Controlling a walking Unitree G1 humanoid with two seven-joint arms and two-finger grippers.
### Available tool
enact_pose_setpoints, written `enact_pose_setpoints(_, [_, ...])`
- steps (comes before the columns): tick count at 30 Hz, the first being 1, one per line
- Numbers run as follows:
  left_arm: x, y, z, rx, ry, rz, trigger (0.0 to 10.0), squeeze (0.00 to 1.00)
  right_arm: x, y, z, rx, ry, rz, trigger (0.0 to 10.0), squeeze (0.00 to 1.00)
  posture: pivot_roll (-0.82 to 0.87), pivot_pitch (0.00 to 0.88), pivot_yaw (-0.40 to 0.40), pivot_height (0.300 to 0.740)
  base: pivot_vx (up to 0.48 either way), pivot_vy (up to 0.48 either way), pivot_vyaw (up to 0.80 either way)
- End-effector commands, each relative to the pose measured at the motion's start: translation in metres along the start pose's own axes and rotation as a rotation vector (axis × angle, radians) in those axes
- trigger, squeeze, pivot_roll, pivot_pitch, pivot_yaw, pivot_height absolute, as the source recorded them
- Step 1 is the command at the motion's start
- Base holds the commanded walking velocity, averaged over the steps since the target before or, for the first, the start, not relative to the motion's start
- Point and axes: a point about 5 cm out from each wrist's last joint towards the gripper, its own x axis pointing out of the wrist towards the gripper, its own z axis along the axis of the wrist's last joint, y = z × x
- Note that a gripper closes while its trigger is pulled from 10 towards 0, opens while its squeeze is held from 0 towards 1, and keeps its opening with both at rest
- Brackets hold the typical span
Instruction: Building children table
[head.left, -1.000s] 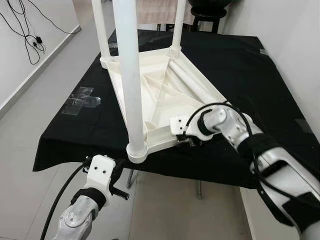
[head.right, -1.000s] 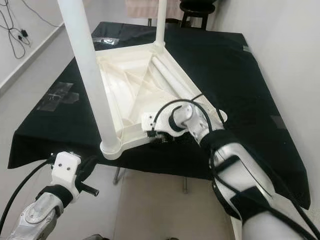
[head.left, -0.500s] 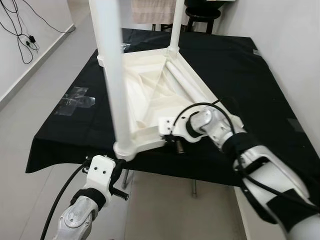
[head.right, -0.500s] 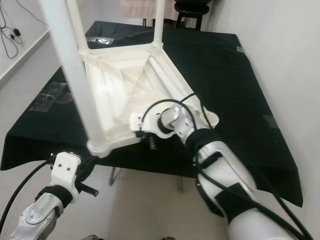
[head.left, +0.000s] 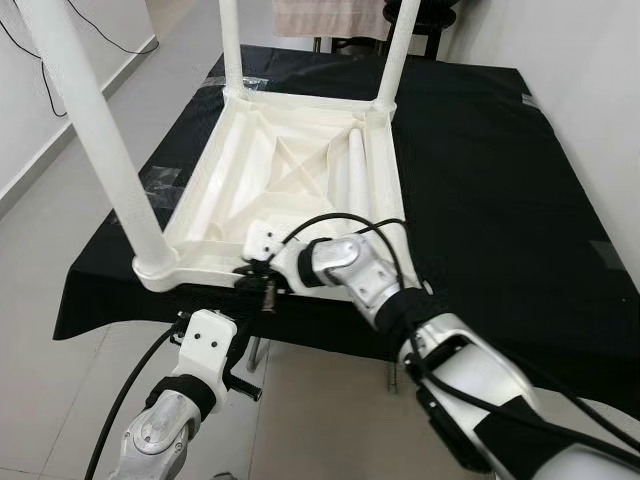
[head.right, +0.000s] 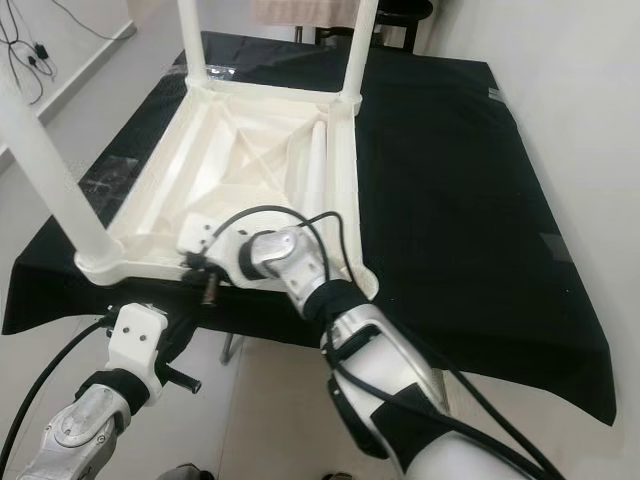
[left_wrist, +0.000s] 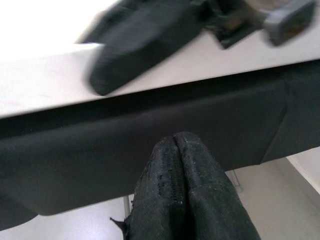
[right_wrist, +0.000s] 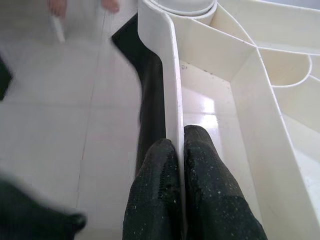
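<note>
Between the right hand's (right_wrist: 175, 150) fingertips sits the near rim of the upturned white plastic children's table (head.left: 300, 170), pinched tight, on the black-draped surface (head.left: 480, 150). Just below that edge hangs the left hand (left_wrist: 176, 145), clenched empty, as its wrist view reveals.

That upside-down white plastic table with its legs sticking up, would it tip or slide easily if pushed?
The white table looks like thin ribbed plastic, so probably light. It lies flat on its top, so it likely slides on the black cloth rather than tips. The right tool pinches its rim, which seems stiff.
</note>
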Motion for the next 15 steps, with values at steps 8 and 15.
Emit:
enact_pose_setpoints(8, [-0.001, -0.001, -0.004, 0.017, 0.027, -0.015, 10.0, 0.0, 0.012, -0.016, 0.048, -0.176, -0.094, -0.308, 10.0, 0.72, 0.13, 0.107, -0.05, 0.74, 0.0, 0.0, 0.0])
enact_pose_setpoints(15, [-0.001, -0.002, -0.004, 0.012, 0.027, -0.012, 10.0, 0.0, 0.003, -0.032, 0.043, -0.31, -0.008, -0.488, 10.0, 0.63, 0.12, 0.111, -0.048, 0.74, 0.0, 0.0, 0.0])
